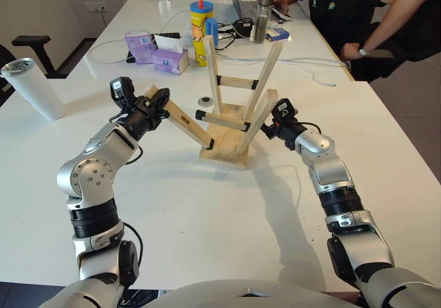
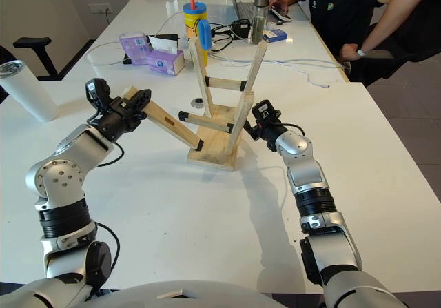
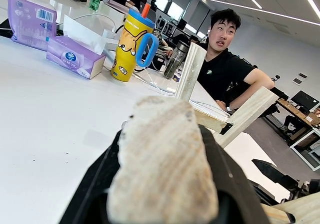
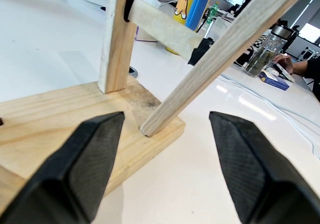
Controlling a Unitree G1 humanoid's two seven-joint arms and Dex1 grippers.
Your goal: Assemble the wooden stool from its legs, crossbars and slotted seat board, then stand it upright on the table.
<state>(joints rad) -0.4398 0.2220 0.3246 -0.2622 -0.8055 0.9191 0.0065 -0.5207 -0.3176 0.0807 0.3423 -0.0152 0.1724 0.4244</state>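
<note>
— Two pincers, two states. Our left pincer [image 1: 153, 103] is clamped on the upper end of a slanting leg [image 1: 182, 120], left of centre in the head view. Our right pincer [image 4: 166, 115] stands apart, its fingers [image 4: 95, 149] open beside the stool, gripping nothing.
— And the stool?
— Upside down at centre frame: seat board [image 1: 224, 153] flat on the bench [image 1: 207, 225], one crossbar joining two raised legs [image 1: 214, 74], the other with a free end.
— What worries us?
— Swinging the slanting leg upright too hard could lever the board off the bench or pop a crossbar loose. With our right pincer unclosed, no second pincer steadies the frame, and it might topple.
</note>
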